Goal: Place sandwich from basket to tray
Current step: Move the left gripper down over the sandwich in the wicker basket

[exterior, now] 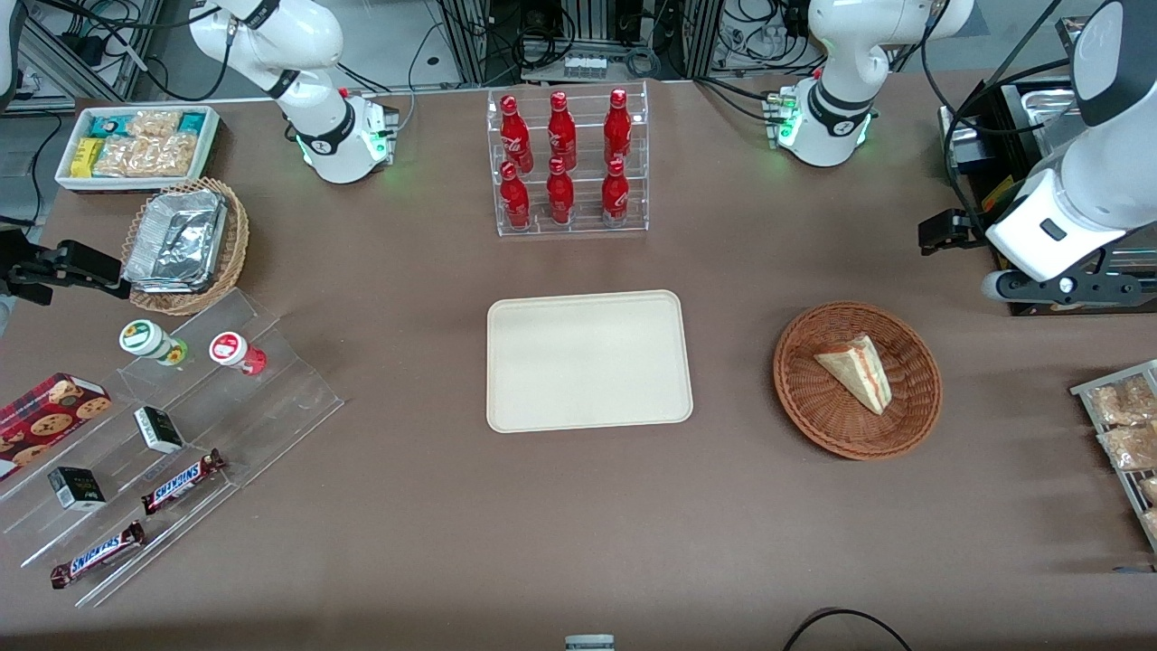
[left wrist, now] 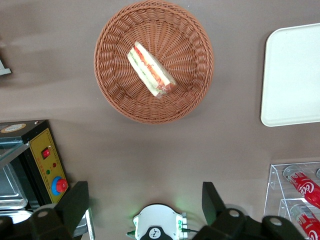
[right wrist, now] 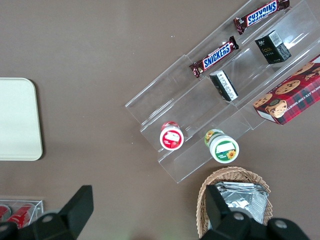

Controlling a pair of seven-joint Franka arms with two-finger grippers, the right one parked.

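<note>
The sandwich point(exterior: 854, 371) point(left wrist: 150, 70), a pale wedge with red and green filling, lies in the round reddish-brown basket point(exterior: 813, 425) point(left wrist: 115, 95). The cream tray point(exterior: 587, 362) point(left wrist: 295, 75) lies bare at mid-table, beside the basket toward the parked arm's end. My gripper point(exterior: 1062, 289) point(left wrist: 145, 200) hangs high above the table, beside the basket toward the working arm's end and farther from the front camera. It is open wide with nothing between its fingers.
A clear rack of red bottles point(exterior: 568, 163) point(left wrist: 300, 195) stands farther from the front camera than the tray. A black appliance with a yellow panel point(left wrist: 47, 165) sits under the arm. A wire rack of snack packets point(exterior: 1121, 434) lies at the working arm's end.
</note>
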